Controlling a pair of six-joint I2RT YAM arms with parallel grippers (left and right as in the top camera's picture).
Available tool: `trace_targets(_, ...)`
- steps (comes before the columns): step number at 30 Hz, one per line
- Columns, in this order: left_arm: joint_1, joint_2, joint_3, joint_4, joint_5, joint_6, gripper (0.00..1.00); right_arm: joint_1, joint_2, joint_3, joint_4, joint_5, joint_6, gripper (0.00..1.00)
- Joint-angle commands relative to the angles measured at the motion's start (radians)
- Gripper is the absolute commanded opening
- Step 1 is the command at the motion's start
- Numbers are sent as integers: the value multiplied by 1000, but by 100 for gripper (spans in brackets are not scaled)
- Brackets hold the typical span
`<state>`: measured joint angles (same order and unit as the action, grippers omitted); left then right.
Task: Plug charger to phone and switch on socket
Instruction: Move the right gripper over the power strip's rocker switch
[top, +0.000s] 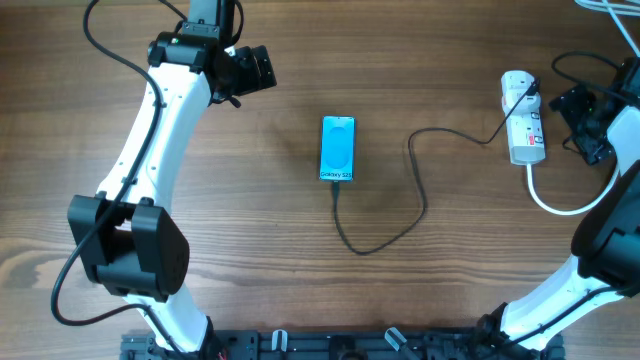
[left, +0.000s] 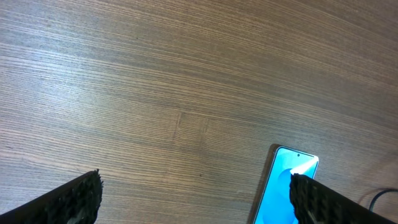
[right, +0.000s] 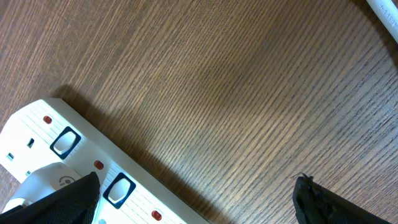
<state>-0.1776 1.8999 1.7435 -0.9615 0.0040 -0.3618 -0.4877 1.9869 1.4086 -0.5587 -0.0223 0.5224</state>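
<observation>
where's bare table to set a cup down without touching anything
The widest bare table lies between the left arm and the phone. A smaller patch sits between the charger loop and the socket. It is crowded around the socket: its white cord and the right gripper are close by.

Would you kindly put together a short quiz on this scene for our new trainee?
1. True or false: the left pincer is gripping the phone.
2. Where does the black cable from the power strip end up?
A. at the phone's bottom edge
B. in a coil beside the power strip
C. inside the left pincer
3. Fill in: the right pincer, beside the power strip, is ____ (open or shut).

Key: 1 false; 2 A; 3 open.
</observation>
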Motion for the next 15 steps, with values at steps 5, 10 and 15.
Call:
trace_targets(5,-3,10,-5,0,-16,-13,100,13,21,-10,0,-6,-51,100)
trace_targets(10,-3,9,-5,0,-16,-13,100,13,32,-10,-7,-6,-44,100)
trace_targets(15,-3,9,-5,0,-16,-13,100,18,93,-10,-8,-31,-26,100)
